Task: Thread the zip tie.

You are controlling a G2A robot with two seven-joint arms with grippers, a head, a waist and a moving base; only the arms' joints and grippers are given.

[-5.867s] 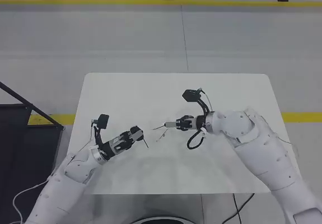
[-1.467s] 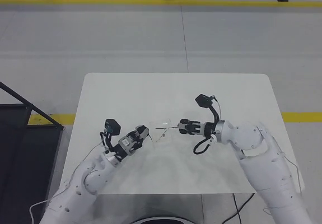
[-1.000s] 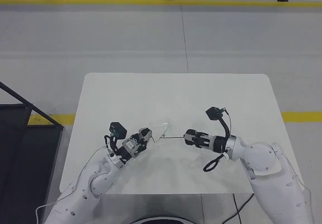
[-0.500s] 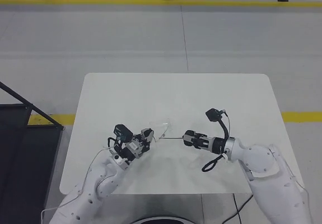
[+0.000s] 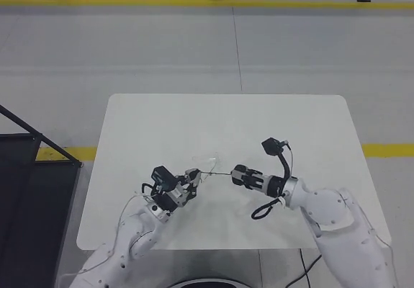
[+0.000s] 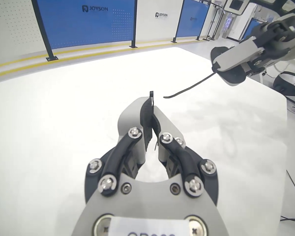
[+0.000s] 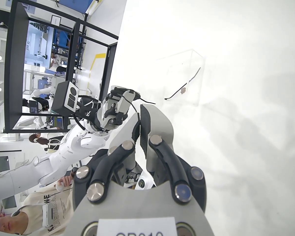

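My left gripper (image 5: pixel 191 178) (image 6: pixel 151 114) is shut on the head end of the black zip tie (image 6: pixel 151 95), which pokes out a little above its pads. My right gripper (image 5: pixel 234 175) (image 7: pixel 139 121) is shut on the zip tie's thin strap (image 5: pixel 217 174) (image 6: pixel 186 90). The strap's free tip points at the left gripper and ends a short gap from the head. Both grippers hang well above the white table (image 5: pixel 300 129), around its middle and facing each other. The left wrist view has the right gripper (image 6: pixel 217 68) at the far side.
A small clear box (image 5: pixel 208 160) (image 7: pixel 182 74) stands on the table just behind the two grippers, with a spare black zip tie (image 7: pixel 184 87) inside. A black frame and dark panel (image 5: pixel 19 180) stand off the table's left edge.
Over the last second my left gripper moved right toward the right one, and the right gripper edged left. The gap between strap tip and head has closed to a small one.
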